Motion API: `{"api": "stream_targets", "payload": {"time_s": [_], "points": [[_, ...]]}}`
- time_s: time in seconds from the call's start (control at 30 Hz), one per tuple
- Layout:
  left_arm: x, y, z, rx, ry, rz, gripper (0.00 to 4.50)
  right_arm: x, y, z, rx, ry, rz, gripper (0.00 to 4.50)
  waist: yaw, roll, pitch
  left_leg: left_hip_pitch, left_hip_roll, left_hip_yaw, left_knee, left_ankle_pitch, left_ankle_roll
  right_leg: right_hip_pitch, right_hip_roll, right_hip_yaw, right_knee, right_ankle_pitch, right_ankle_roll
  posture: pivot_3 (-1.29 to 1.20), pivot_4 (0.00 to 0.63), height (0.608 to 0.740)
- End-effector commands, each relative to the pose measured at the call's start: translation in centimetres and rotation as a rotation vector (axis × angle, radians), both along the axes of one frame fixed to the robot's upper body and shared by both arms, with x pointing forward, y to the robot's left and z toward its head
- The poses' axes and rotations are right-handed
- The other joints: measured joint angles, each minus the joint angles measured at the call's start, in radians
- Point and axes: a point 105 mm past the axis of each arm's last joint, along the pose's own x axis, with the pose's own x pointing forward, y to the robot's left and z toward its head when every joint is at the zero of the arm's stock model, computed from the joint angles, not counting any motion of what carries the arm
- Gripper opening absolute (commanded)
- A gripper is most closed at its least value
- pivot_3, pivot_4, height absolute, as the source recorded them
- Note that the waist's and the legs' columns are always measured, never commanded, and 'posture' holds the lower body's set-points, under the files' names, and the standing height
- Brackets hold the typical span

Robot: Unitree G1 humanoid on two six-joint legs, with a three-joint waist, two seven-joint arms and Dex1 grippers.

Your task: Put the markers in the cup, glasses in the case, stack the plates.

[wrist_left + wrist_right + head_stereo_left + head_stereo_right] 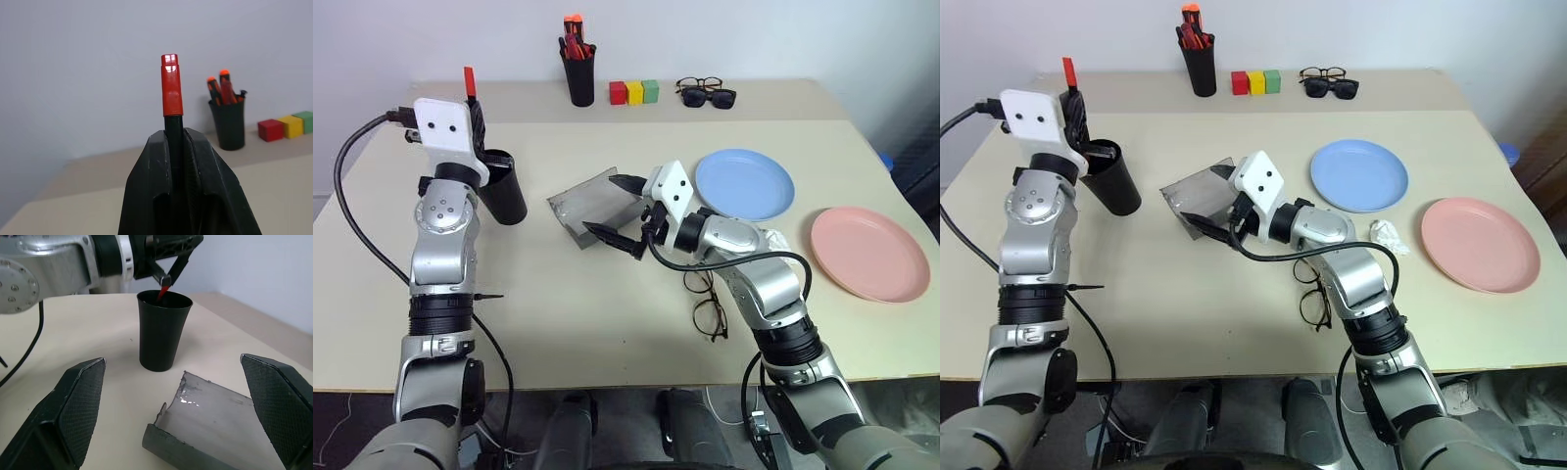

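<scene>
My left gripper (pixel 173 134) is shut on the red marker (pixel 171 85), whose red end sticks up above the fingers. It hovers just over the black cup (pixel 504 191), and the marker's lower end (pixel 165 291) dips into the cup's mouth. The grey case (pixel 592 208) lies open mid-table. My right gripper (pixel 176 406) is open, one finger (pixel 73 406) on each side of the case's near end, holding nothing. The wire-framed glasses (pixel 708 305) lie on the table beside my right forearm. The light blue plate (pixel 744 183) and the pink plate (pixel 869 253) sit apart at the right.
At the back of the table stand a narrow black pen holder (pixel 578 70) with orange-capped pens, three coloured blocks (pixel 634 92), and sunglasses with another dark-framed pair (pixel 706 93). A small crumpled white scrap (pixel 1389 235) lies between the plates and my right arm.
</scene>
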Motion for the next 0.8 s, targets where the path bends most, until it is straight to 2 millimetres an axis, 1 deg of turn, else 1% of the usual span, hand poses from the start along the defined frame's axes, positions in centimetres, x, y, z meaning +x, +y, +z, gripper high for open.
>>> {"api": "stream_targets", "payload": {"time_s": [0.03,0.1,0.13,0.2,0.23,0.27,0.3,0.33,0.37,0.4,0.43,0.47,0.5,0.6,0.7,0.77,0.8], "points": [[-0.5,0.5,0.9,-0.019,-0.05,0.004,1.75,-0.7,0.1,1.5,0.031,-0.054,0.013,4.5,-0.001,0.0,0.0,0.0,0.0,0.0,0.0,0.0,0.0,0.0,0.0,0.0,0.0,0.0,0.0,0.0,0.15,0.74],[-0.7,0.5,1.1,-0.05,-0.063,-0.013,2.73,-0.7,0.0,1.5,0.03,-0.054,0.013,4.5,-0.001,0.0,0.0,0.0,0.0,0.0,0.0,0.0,0.0,0.0,0.0,0.0,0.0,0.0,0.0,0.0,0.15,0.74],[-0.8,0.5,1.2,-0.063,-0.069,-0.021,2.73,-0.7,-0.1,1.5,0.029,-0.055,0.012,4.5,-0.001,0.0,0.0,0.0,0.0,0.0,0.0,0.0,0.0,0.0,0.0,0.0,0.0,0.0,0.0,0.0,0.15,0.74],[-1.2,0.1,2.1,-0.091,-0.102,-0.073,2.73,-0.5,-0.5,1.5,0.018,-0.06,0.002,4.5,0.0,0.0,0.0,0.0,0.0,0.0,0.0,0.0,0.0,0.0,0.0,0.0,0.0,0.0,0.0,0.0,0.15,0.74],[-1.5,-0.6,2.6,-0.096,-0.11,-0.128,2.73,-0.4,-0.9,1.6,0.009,-0.063,-0.008,4.5,0.0,0.0,0.0,0.0,0.0,0.0,0.0,0.0,0.0,0.0,0.0,0.0,0.0,0.0,0.0,0.0,0.15,0.74],[-1.7,-1.6,2.9,-0.096,-0.107,-0.2,2.73,-0.2,-1.4,1.6,0.0,-0.065,-0.018,4.5,-0.001,0.0,0.0,0.0,0.0,0.0,0.0,0.0,0.0,0.0,0.0,0.0,0.0,0.0,0.0,0.0,0.15,0.74],[-2.0,-3.2,3.1,-0.072,-0.08,-0.298,2.73,0.0,-2.0,1.6,-0.01,-0.067,-0.032,4.5,0.001,0.0,0.0,0.0,0.0,0.0,0.0,0.0,0.0,0.0,0.0,0.0,0.0,0.0,0.0,0.0,0.15,0.74],[-2.3,-4.6,3.0,-0.04,-0.043,-0.386,2.99,0.2,-2.6,1.5,-0.021,-0.068,-0.045,4.5,0.002,0.0,0.0,0.0,0.0,0.0,0.0,0.0,0.0,0.0,0.0,0.0,0.0,0.0,0.0,0.0,0.15,0.74],[-2.5,-6.3,2.1,0.008,0.047,-0.484,3.31,0.4,-3.3,1.5,-0.037,-0.068,-0.06,4.5,0.003,0.0,0.0,0.0,0.0,0.0,0.0,0.0,0.0,0.0,0.0,0.0,0.0,0.0,0.0,0.0,0.15,0.74],[-2.7,-7.6,0.7,0.064,0.15,-0.557,3.64,0.5,-3.9,1.4,-0.053,-0.069,-0.072,4.5,0.003,0.0,0.0,0.0,0.0,0.0,0.0,0.0,0.0,0.001,0.0,0.0,0.0,0.0,0.0,0.0,0.15,0.74],[-3.0,-8.8,-1.1,0.154,0.262,-0.608,4.12,0.5,-4.7,1.2,-0.074,-0.068,-0.081,4.5,0.002,0.0,0.0,0.0,0.0,0.0,0.0,0.0,0.0,0.001,0.0,0.0,0.0,0.0,0.0,0.0,0.15,0.74],[-3.2,-9.5,-2.8,0.228,0.361,-0.639,4.47,0.4,-5.3,1.1,-0.093,-0.067,-0.087,4.5,0.0,0.0,0.0,0.0,0.0,0.0,0.0,0.0,0.0,0.001,0.0,0.0,0.0,0.0,0.0,0.0,0.15,0.74],[-3.5,-10.1,-4.4,0.273,0.454,-0.676,4.47,0.3,-6.0,0.9,-0.114,-0.065,-0.093,4.5,-0.001,0.001,0.0,0.001,0.0,0.0,0.0,0.0,0.0,0.001,0.0,0.0,0.0,0.0,0.0,0.0,0.15,0.74],[-4.0,-11.4,-7.9,0.306,0.674,-0.754,4.47,0.0,-7.6,0.7,-0.162,-0.058,-0.114,4.5,-0.005,0.001,0.0,0.001,0.0,0.0,0.0,0.0,0.001,0.001,0.001,0.0,0.0,0.0,0.0,0.0,0.15,0.74],[-3.4,-11.6,-9.8,0.335,0.781,-0.735,4.47,-0.3,-8.4,0.6,-0.183,-0.055,-0.132,4.5,-0.006,0.001,0.001,0.001,0.001,0.0,0.0,0.0,0.001,0.001,0.001,0.0,0.001,0.0,0.0,0.0,0.15,0.74],[-3.1,-11.9,-10.4,0.336,0.813,-0.739,4.47,-0.5,-8.7,0.6,-0.188,-0.053,-0.143,4.5,-0.004,0.001,0.001,0.001,0.001,0.0,0.0,0.0,0.001,0.001,0.001,0.0,0.001,0.0,0.0,0.0,0.15,0.74],[-3.1,-12.3,-10.6,0.319,0.825,-0.769,4.23,-0.6,-8.9,0.6,-0.188,-0.051,-0.152,4.5,-0.003,0.001,0.001,0.001,0.001,0.0,0.0,0.0,0.001,0.001,0.001,0.0,0.001,0.0,0.0,0.0,0.15,0.74]]}}
